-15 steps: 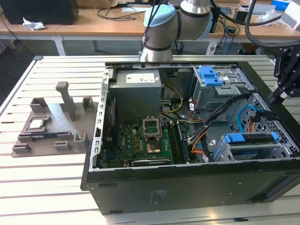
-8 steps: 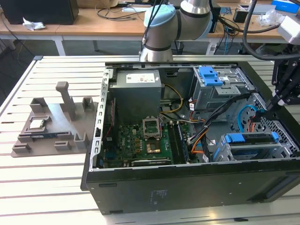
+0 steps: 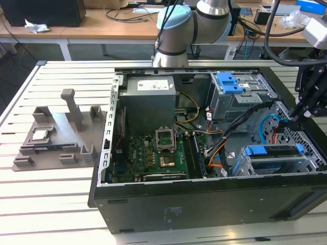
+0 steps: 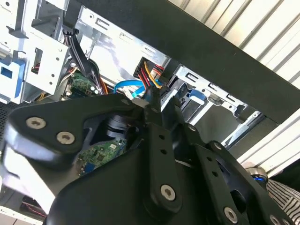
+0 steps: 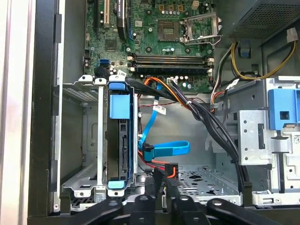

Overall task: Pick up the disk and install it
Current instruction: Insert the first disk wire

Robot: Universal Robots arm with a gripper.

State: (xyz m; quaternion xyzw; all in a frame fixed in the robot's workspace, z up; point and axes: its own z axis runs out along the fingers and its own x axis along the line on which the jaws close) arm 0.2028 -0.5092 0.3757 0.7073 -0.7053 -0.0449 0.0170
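Slatted table [image 3: 61, 204], blue-framed disk [image 5: 117, 140] (caged)

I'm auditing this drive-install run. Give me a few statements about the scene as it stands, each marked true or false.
1. The disk in its blue carrier sits inside the drive cage in the case. True.
2. The gripper hangs over the grey tray. False: it is inside the case, by the coloured cables beside that cage.
3. A CPU chip lies on the grey tray outside the case. True.
4. A cooler covers the motherboard's CPU socket. False: the socket is bare, its frame swung open.
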